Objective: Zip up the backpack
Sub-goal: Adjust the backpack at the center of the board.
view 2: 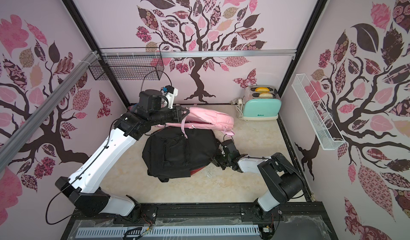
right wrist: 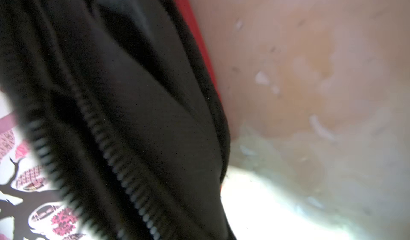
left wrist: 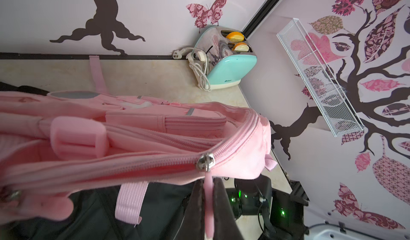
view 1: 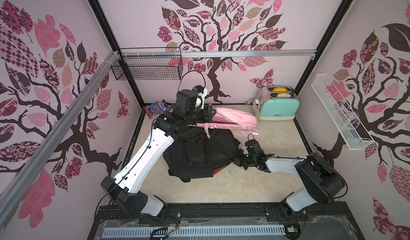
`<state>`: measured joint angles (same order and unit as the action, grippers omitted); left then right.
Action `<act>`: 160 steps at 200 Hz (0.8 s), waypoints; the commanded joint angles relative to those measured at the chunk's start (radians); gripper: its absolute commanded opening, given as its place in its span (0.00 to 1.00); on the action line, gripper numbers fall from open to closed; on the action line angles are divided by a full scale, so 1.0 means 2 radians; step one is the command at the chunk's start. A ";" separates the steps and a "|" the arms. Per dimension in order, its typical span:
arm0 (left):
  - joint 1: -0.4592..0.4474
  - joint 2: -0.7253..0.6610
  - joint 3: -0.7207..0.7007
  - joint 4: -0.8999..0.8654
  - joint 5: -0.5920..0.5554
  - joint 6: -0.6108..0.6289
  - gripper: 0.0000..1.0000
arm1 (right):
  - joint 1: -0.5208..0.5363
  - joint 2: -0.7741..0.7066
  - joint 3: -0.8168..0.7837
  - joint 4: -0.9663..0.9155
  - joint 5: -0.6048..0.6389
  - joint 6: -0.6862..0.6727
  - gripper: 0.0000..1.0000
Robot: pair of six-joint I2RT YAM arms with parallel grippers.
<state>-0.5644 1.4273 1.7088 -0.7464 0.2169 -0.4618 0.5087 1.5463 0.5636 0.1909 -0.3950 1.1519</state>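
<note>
Left wrist view: your left gripper (left wrist: 208,183) pinched the pink strap zipper pull (left wrist: 208,212) of the pink fabric backpack (left wrist: 239,143); your right gripper (view 1: 234,161), fingers together, sat at the black fabric backpack (view 1: 199,152).

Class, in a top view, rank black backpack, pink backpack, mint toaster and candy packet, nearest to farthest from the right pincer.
1. Black fabric backpack, at the right pincer, mid-table.
2. Pink fabric backpack, just behind it.
3. Mint-green toaster, back right corner.
4. Purple candy packet, back left corner.
</note>
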 commanded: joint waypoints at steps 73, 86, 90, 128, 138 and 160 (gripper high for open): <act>-0.016 -0.138 -0.166 0.038 0.001 -0.004 0.00 | -0.062 0.034 0.045 0.005 0.079 0.039 0.00; -0.033 -0.151 -0.203 0.034 -0.026 -0.005 0.00 | -0.072 0.039 0.057 0.001 0.077 0.034 0.00; -0.038 -0.156 -0.214 0.034 -0.036 -0.004 0.00 | -0.076 0.041 0.064 -0.005 0.073 0.031 0.00; -0.059 -0.191 -0.336 0.083 -0.047 -0.039 0.00 | -0.110 0.100 0.165 -0.067 0.023 -0.022 0.00; -0.061 -0.193 -0.369 0.113 -0.030 -0.049 0.00 | -0.114 0.118 0.196 -0.077 0.006 -0.040 0.00; -0.064 -0.189 -0.433 0.192 -0.006 -0.066 0.00 | -0.117 0.150 0.265 -0.153 -0.030 -0.088 0.06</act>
<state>-0.6819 1.0573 0.9363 -0.5846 0.1501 -0.5400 0.2974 1.8027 0.9485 -0.0021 -0.4232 1.0760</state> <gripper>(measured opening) 0.078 0.065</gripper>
